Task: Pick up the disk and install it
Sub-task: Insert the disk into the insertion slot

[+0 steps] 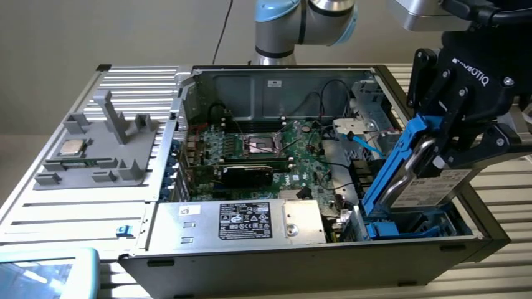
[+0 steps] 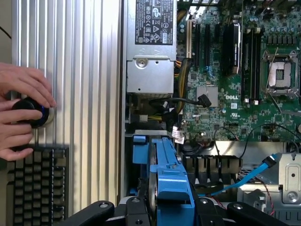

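Disk pinched over the drive bay

At the exterior view's right, the gripper [image 1: 449, 134] clamps the disk [image 1: 428, 187] (blue carrier, white label) on edge and tilted, its lower end at the blue drive bay [image 1: 407, 228] in the computer case's [image 1: 291, 265] lower-right corner.

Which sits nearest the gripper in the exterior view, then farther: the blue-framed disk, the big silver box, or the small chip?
1. The disk: held in the gripper, at the exterior view's right.
2. The silver box: inside the case, front middle.
3. The small chip: on the grey tray, at the exterior view's far left.
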Controlling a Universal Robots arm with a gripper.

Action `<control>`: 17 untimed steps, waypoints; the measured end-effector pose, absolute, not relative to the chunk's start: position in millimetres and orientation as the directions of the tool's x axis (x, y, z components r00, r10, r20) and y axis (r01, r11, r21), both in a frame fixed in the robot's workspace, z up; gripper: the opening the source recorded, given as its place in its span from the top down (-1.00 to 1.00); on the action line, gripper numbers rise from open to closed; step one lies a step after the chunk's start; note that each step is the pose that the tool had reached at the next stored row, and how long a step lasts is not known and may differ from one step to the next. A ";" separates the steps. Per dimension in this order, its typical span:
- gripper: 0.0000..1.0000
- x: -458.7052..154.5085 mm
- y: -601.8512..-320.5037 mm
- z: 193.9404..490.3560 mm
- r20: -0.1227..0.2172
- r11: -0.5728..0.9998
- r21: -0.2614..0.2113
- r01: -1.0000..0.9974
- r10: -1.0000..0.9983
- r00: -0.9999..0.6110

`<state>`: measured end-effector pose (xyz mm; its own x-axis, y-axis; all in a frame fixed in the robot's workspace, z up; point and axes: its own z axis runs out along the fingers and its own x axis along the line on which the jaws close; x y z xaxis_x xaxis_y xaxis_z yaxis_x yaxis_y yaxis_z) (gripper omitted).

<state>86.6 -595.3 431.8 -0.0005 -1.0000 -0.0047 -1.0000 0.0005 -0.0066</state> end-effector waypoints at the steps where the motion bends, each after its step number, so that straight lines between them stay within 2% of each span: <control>1: 0.25 86.4 -595.3 431.6 -0.005 0.002 -0.007 -1.000 -1.000 -0.001; 17: 0.25 83.5 -596.6 427.7 -0.016 0.018 -0.014 -1.000 -1.000 -0.018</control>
<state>83.5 -596.6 427.7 -0.0180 -0.9997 -0.0156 -0.9997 0.0183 -0.0144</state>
